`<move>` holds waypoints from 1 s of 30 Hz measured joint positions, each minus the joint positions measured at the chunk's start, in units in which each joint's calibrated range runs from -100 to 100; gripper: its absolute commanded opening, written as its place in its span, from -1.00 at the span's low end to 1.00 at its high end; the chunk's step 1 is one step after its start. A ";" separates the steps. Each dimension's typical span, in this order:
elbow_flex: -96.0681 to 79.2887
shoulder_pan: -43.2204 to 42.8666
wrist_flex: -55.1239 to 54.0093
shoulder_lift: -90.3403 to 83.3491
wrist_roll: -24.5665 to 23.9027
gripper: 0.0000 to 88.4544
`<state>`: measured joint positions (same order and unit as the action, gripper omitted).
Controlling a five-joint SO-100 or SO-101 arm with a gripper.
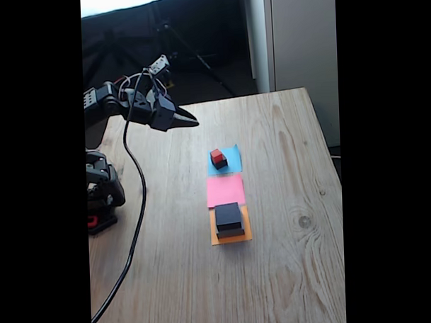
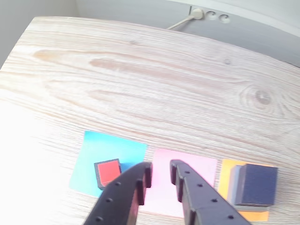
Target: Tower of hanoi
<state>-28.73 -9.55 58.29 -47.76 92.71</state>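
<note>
My pincer [image 2: 161, 172] hangs nearly closed, empty; lowering like this, I'd likely knock the red cube [image 2: 108, 172] off its small black cube [image 1: 220, 163].

No readable text, labels, brands or numbers on anything here

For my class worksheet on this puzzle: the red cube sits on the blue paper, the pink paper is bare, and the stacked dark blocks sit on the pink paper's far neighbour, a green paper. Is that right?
Not quite. The paper under the stacked dark blocks is orange, not green, as the wrist view shows. The rest holds: the red cube sits on the blue paper, and the pink paper is bare.
</note>
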 measured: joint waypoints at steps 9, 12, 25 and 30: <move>18.77 13.32 13.61 0.09 1.56 -1.00; 20.51 19.82 15.69 0.09 4.34 -1.00; 18.95 35.62 17.21 -4.36 6.42 -0.96; 11.21 37.69 14.97 -7.52 6.42 -0.84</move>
<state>-17.51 28.14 73.26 -55.28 99.13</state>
